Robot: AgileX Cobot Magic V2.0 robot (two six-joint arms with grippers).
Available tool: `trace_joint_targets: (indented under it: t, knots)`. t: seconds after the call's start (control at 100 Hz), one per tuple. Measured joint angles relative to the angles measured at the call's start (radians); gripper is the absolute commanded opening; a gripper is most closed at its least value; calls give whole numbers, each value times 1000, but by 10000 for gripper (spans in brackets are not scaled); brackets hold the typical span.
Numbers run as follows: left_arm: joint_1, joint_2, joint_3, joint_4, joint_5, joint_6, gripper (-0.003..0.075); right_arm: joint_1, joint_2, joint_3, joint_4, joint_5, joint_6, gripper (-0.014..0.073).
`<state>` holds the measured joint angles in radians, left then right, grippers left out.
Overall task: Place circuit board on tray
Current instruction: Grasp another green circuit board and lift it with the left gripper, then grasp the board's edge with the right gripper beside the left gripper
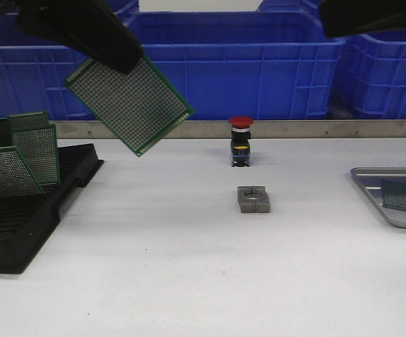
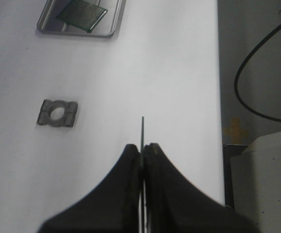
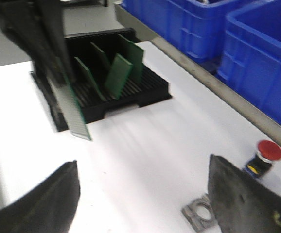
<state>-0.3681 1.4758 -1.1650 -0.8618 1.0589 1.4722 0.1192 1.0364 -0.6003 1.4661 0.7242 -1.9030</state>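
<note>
1. A flat green perforated circuit board (image 1: pixel 129 105) is pinched edge-on between the pressed black jaws of the left gripper (image 2: pixel 142 154), tilted above the table.
2. The right gripper (image 3: pixel 143 194) is spread wide, empty.
3. The silver tray (image 1: pixel 371 188) lies at three o'clock, holding another board (image 1: pixel 405 196).

In front of me, across the white table (image 1: pixel 189 281), a row of big blue plastic bins (image 1: pixel 224 63) stands behind a grey metal rail (image 1: pixel 294 128). To my left I see a black slotted rack (image 1: pixel 27 210) holding several green perforated boards (image 1: pixel 38 151) upright and leaning in its slots. Near the table's middle a small grey metal block with a round hole (image 1: pixel 253 199) lies flat. Just beyond it stands a red-capped push button (image 1: pixel 241 140) on a black body with a yellow mark. Off the table's edge I can see a black cable (image 2: pixel 257 73) looping over a grey floor.
</note>
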Motion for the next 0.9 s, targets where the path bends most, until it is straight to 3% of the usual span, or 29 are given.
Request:
trace_joint_targets:
  t: [0.33,0.73,0.83,0.9]
  knots:
    - [-124,0,0,-27,-12,6,-20,195,19,0,-4,0,-8,556]
    - [-129,0,0,-82,-23,6,-20,229,241,-10,104,-15,-11,553]
    - [-129,0,0,-84,-23,6,-20,229,285,-19,114,0,-11,470]
    - [-129,0,0,-84,-23,6,-20,229,301,-23,116,23,-11,354]
